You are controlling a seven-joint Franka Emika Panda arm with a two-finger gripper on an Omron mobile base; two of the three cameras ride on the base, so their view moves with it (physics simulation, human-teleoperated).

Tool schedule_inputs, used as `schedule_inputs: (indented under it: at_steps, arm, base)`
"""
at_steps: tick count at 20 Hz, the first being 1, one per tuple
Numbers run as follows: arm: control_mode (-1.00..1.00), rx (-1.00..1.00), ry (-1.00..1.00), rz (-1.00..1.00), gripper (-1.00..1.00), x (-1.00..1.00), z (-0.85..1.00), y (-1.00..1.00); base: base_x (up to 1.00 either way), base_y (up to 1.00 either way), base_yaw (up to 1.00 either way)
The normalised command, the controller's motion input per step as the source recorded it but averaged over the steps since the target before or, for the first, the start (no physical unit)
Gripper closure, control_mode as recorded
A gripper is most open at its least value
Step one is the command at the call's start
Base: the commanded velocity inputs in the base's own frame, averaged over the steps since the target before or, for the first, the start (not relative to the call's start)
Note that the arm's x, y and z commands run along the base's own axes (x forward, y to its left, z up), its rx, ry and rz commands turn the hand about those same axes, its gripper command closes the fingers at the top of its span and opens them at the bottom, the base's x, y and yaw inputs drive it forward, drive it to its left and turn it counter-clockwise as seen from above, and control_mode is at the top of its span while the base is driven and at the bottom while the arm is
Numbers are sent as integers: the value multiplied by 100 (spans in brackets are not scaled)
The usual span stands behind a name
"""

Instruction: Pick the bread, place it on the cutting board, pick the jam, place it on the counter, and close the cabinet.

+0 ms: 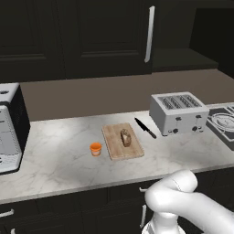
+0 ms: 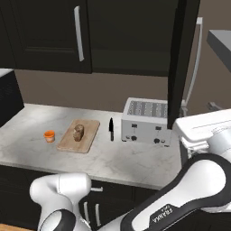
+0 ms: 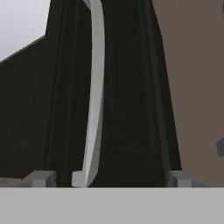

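Jam: the little orange jar (image 1: 95, 148) sits on the counter (image 1: 55, 160), just left of the cutting board (image 1: 114, 148) and apart from it. That part looks done; nothing threatens it from here.
Bread: the brown loaf piece (image 1: 125, 137) lies on the board, toward its right half. Safe too, unless the arm swings low on its way back.
Knife: a black knife (image 1: 145, 127) lies between the board and the toaster (image 1: 178, 112). Well clear of the action.
Cabinet door: here's the live one! In the right base view an upper cabinet door (image 2: 182, 58) stands swung out edge-on above the toaster, so by my reading closing it is what's left.
Gripper: in the hand view the two finger tips (image 3: 43, 178) stand wide apart with nothing between them, looking straight at the dark door face and its silver bar handle (image 3: 94, 96).
Risk, handle: the bar sits nearer one tip than the other, so a push could catch it and skid off instead of pressing flat on the panel.
Risk, angle: pushing off-square could slide the tips along the door and leave it ajar.
Risk, toaster: the forearm (image 2: 212, 131) hangs just right of the toaster; a wide swing could clip it.
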Motion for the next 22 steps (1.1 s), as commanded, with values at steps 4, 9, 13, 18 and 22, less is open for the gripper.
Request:
schedule_inputs:
  at_steps: [4, 9, 13, 18, 22]
  arm:
    - [-100, 0, 0, 10, -100, 6, 0, -19]
    - [-100, 0, 0, 12, -100, 0, 0, -1]
    - [-100, 0, 0, 14, -100, 0, 0, 0]
    - [-100, 0, 0, 12, -100, 1, 0, 0]
    - [-100, 0, 0, 11, -100, 13, 0, 0]
  base:
    - [0, 0, 0]
    - [0, 0, 0]
    - [0, 0, 0]
    - [0, 0, 0]
    - [0, 0, 0]
